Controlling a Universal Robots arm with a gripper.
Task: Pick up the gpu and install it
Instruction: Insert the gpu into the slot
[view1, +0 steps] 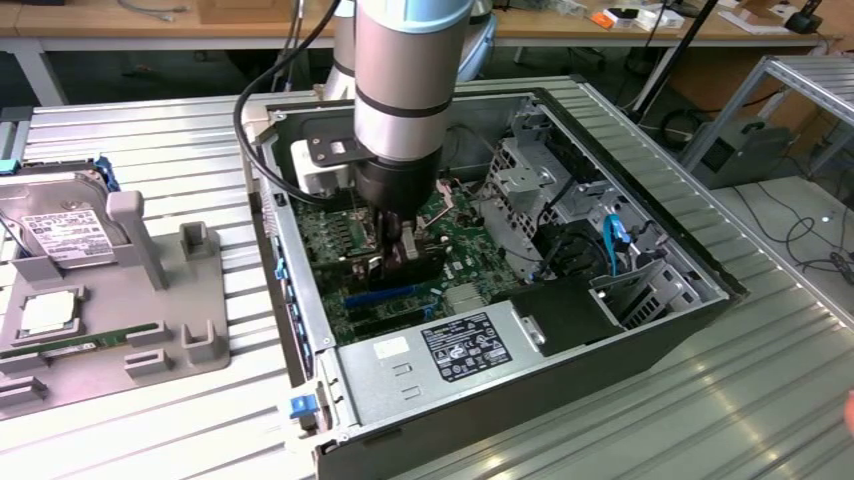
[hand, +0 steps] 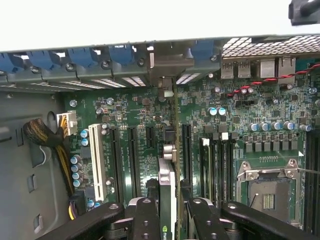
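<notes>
Gripper (hand: 167, 210) clamps gpu (hand: 167, 187) edge-on — above motherboard (hand: 210, 130).

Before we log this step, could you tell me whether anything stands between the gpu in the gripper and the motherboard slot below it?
Nothing visible does. The gripper holds the gpu edge-on, upright, over the motherboard inside the open computer case. The card's lower edge is hidden, so whether it is seated cannot be told.

The arm (view1: 400, 70) is a smooth silver-grey tube ringed by a black band, with a pale blue joint cap above. Black cables run beside it. A black wrist block carries the black gripper (hand: 167, 212), whose fingers (hand: 145, 217) have round screws.
</notes>
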